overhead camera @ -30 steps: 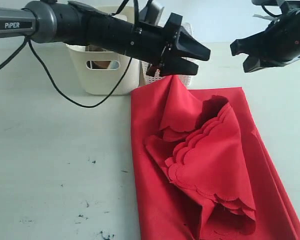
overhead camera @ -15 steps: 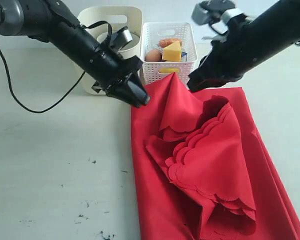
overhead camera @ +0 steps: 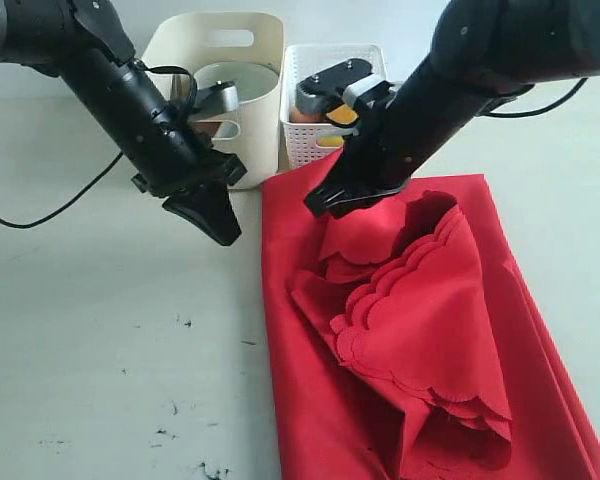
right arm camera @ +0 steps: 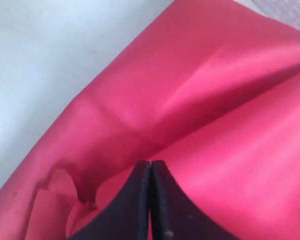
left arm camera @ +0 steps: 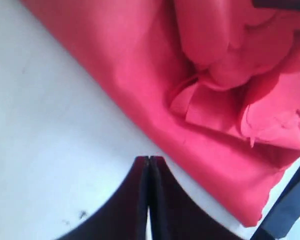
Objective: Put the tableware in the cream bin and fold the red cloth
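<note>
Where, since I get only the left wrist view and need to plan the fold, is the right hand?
Observer: In the exterior view the right hand is over the red cloth, at its bunched-up end toward the top of the picture.
Operator: Has it caught any cloth?
Observer: No. The right wrist view shows its jaws shut together with nothing between them and cloth beneath.
Operator: What's beyond my left hand?
Observer: The cream bin stands just past your left hand, with a white basket beside the bin.
</note>
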`<state>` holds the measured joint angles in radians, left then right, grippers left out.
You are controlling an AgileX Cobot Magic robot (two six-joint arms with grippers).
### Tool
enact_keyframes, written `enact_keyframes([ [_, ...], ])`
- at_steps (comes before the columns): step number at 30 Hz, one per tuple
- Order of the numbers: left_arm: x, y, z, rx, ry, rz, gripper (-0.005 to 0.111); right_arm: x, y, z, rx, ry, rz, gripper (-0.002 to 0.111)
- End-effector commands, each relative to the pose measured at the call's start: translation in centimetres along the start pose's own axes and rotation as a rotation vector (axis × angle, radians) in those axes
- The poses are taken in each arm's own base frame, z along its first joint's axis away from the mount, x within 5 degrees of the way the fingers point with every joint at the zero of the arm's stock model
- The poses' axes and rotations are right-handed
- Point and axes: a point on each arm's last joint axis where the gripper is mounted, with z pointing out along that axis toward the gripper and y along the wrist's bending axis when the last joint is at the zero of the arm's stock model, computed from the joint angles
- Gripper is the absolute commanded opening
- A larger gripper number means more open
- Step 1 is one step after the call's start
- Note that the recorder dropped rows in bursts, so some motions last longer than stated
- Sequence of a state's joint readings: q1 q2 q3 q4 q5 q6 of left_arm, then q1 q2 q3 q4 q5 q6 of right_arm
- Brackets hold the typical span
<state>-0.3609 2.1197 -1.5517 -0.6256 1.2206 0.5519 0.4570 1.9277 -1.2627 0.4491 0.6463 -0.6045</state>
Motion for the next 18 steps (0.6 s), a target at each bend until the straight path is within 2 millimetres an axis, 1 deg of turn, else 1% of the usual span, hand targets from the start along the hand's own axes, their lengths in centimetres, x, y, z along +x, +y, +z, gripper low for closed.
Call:
enact_keyframes([
  [1, 1.0, 0.2, -1.0, -0.111, 0.029, -0.044, 0.000, -1.0, 0.6, 2.0, 0.007, 0.025, -0.011, 0.000],
  [5, 1.4, 0.8, -1.8, -0.235, 0.038, -0.104, 0.000, -1.6, 0.9, 3.3, 0.049, 0.047, 0.006, 0.000],
  [7, 1.5, 0.9, -2.1, -0.274, 0.034, -0.125, 0.000, -1.6, 0.6, 3.9, 0.062, 0.063, 0.036, 0.000],
  [12, 1.6, 1.0, -2.5, -0.311, 0.022, -0.127, 0.000, -0.7, -0.4, 4.9, 0.145, 0.136, 0.074, 0.000],
  [16, 1.6, 1.0, -2.5, -0.314, 0.023, -0.125, 0.000, 0.1, -1.5, 4.6, 0.275, 0.220, 0.079, 0.000],
  [18, 1.6, 1.0, -2.5, -0.316, 0.024, -0.124, 0.000, 0.5, -2.3, 4.1, 0.367, 0.268, 0.065, 0.000],
])
